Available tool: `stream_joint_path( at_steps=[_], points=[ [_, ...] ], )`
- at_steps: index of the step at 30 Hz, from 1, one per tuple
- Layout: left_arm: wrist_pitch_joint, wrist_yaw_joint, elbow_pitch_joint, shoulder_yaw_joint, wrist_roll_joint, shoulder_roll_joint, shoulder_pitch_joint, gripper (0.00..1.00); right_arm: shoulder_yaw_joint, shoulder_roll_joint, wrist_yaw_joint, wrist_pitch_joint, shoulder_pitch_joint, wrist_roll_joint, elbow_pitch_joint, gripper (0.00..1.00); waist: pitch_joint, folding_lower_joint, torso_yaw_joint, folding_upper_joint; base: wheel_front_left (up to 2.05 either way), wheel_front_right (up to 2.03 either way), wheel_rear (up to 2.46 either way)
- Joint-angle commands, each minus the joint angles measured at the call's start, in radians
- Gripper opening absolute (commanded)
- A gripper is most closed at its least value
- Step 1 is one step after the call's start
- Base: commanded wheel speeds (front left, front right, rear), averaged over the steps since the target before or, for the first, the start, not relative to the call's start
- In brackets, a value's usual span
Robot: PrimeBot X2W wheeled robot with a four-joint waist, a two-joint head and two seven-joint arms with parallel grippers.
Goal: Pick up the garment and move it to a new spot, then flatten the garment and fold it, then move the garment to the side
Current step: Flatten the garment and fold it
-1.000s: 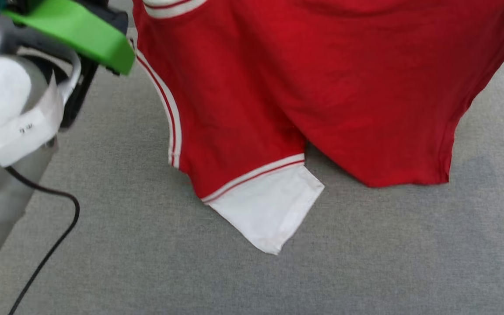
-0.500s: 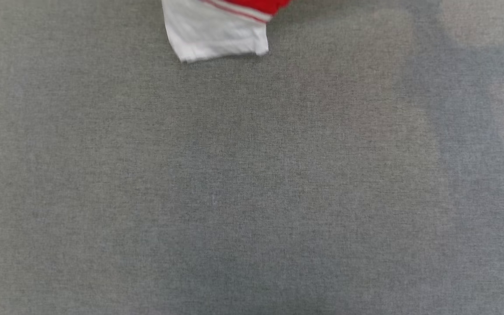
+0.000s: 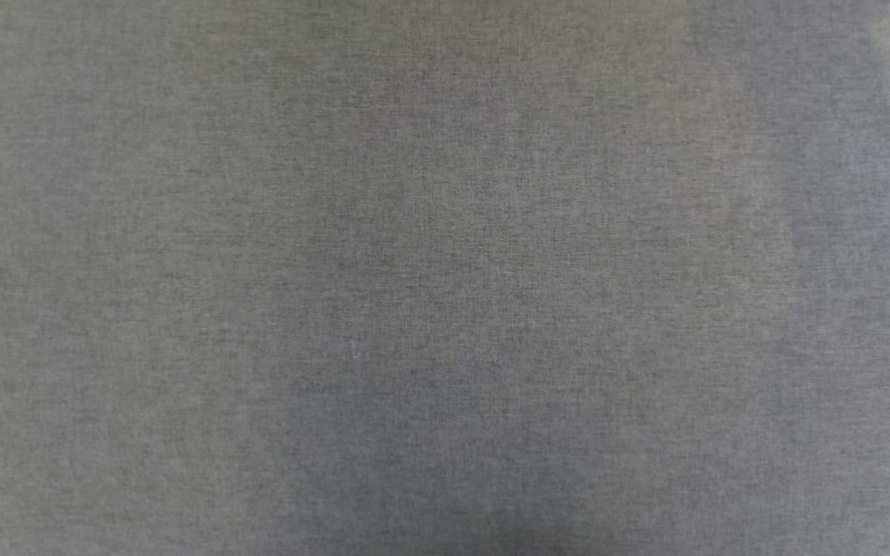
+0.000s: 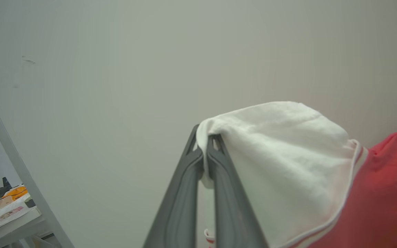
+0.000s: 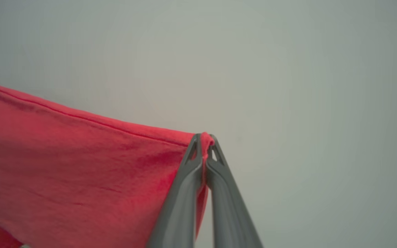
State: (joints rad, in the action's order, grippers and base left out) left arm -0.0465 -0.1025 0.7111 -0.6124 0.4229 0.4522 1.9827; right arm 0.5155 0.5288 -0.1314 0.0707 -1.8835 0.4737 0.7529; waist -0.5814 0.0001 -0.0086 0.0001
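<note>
Garment, red jersey T-shirt with white sleeves, held aloft: left pincer clenched on white sleeve, right pincer clenched on red edge, both mid-frame. Head view has shifted off shirt onto grey fabric table; carry to new spot probably underway.

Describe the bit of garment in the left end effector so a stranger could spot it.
Before the pale wall hangs the garment. The left end effector is shut on its short sleeve: plain white, edged with striped trim, where the rest is red.

dark grey tapered fingers, smooth matte
</note>
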Motion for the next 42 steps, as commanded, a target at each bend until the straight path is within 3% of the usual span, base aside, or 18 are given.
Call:
stream_joint_path(
  at_steps=[1, 11, 20, 30, 42],
  points=[
    [-0.019, -0.004, 0.016, -0.005, 0.008, -0.011, -0.017, 0.0, 0.026, -0.009, 0.001, -0.018, 0.009, 0.016, 0.021, 0.0, -0.011, -0.0001, -0.002, -0.0001, 0.0, 0.0, 0.0],
    [-0.138, -0.01, 0.1, -0.043, 0.039, -0.017, -0.246, 0.0, 0.169, -0.06, 0.001, -0.147, 0.206, 0.159, 0.122, 0.0, 0.034, -0.0001, 0.002, -0.0001, 0.0, 0.0, 0.0],
    [-0.198, 0.018, 0.075, -0.048, 0.093, -0.005, -0.574, 0.0, 0.293, -0.058, 0.001, -0.224, 0.454, 0.297, 0.103, 0.0, 0.154, -0.0001, 0.013, -0.0001, 0.0, 0.0, 0.0],
    [-0.212, 0.099, -0.086, -0.043, 0.154, 0.042, -1.007, 0.0, 0.445, 0.023, 0.001, -0.265, 0.756, 0.404, 0.012, 0.0, 0.315, -0.0001, 0.03, -0.0001, 0.0, 0.0, 0.0],
    [-0.175, 0.257, -0.383, -0.053, 0.264, 0.128, -1.556, 0.0, 0.565, 0.118, 0.001, -0.299, 1.123, 0.468, -0.121, 0.0, 0.473, -0.0001, 0.043, -0.0001, 0.0, 0.0, 0.0]
  ],
)
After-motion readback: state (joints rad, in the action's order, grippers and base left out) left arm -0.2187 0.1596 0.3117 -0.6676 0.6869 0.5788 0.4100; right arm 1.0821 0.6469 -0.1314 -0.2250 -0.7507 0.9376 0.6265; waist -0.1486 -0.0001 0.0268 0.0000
